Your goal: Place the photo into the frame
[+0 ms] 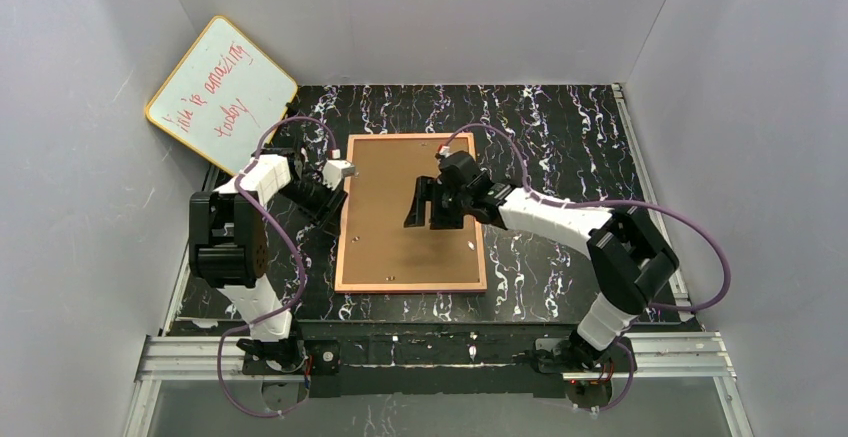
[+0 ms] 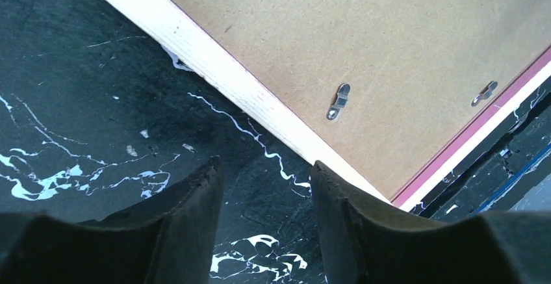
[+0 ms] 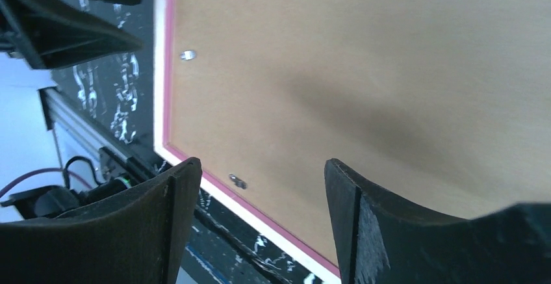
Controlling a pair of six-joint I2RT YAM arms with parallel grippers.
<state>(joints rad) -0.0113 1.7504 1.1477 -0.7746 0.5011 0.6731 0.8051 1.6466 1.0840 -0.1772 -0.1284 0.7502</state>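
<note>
The frame [image 1: 410, 287] lies face down in the middle of the table, its light rear rim and pink inner edge showing. A brown backing board [image 1: 400, 242] fills it. The photo is hidden. My left gripper [image 1: 337, 205] is open and empty, low over the table at the frame's left rim [image 2: 214, 63]; its fingertips [image 2: 265, 170] straddle bare table, one finger by the rim. My right gripper [image 1: 420, 205] is open and empty above the board [image 3: 364, 69], with its fingertips [image 3: 263, 167] over the frame's middle. Small metal clips [image 2: 338, 101] sit on the board's edge.
A yellow-edged whiteboard [image 1: 222, 92] with red writing leans in the back left corner. The table [image 1: 560, 127] is black marble-patterned, with grey walls on three sides and a metal rail [image 1: 430, 352] along the near edge.
</note>
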